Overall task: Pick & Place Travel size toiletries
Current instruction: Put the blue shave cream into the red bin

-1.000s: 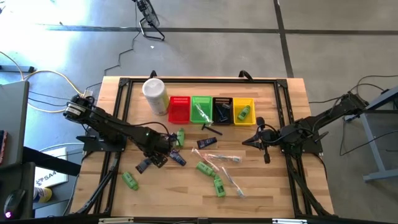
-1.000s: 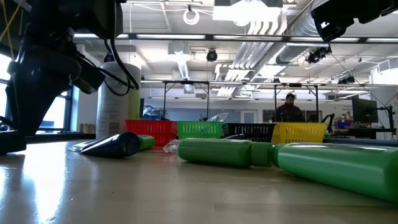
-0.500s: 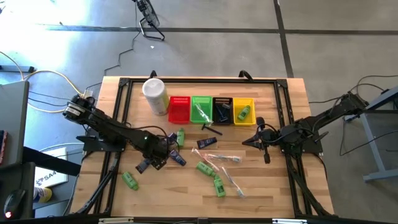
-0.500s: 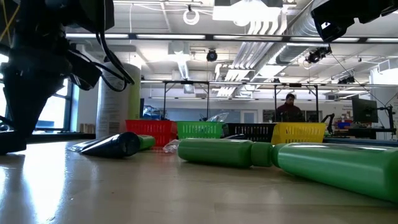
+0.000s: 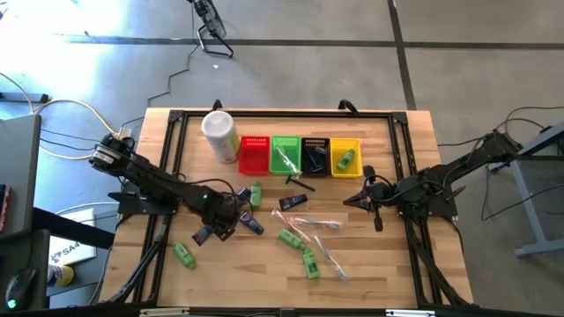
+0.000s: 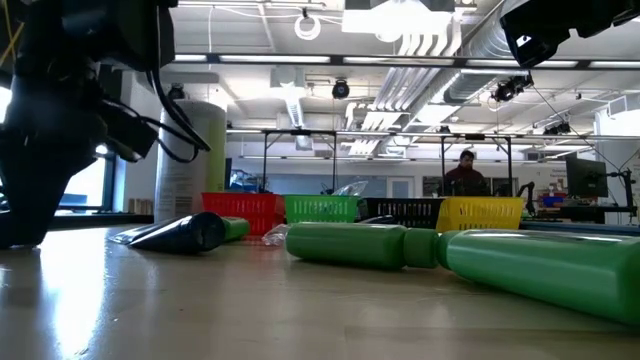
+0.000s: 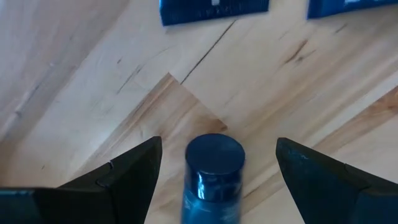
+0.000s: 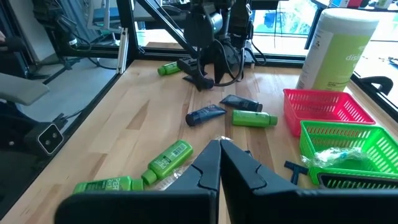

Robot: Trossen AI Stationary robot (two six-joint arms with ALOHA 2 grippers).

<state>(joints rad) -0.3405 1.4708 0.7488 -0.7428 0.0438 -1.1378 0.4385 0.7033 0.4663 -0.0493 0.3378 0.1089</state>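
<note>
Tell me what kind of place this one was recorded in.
Most likely a robotics lab in an open industrial workspace. The wooden table carries a black frame with two arms, the floor is bare concrete with loose cables, and the low view shows exposed ceiling ducts and a person among more equipment.

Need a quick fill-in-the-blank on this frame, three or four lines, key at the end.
1. The left gripper fingers stand ____ around a dark blue tube.
2. The right gripper is ____.
3. The yellow basket holds a ____ bottle.
4. Between the white canister and the green basket sits the ____ basket.

Missing: open; shut; green; red
</note>
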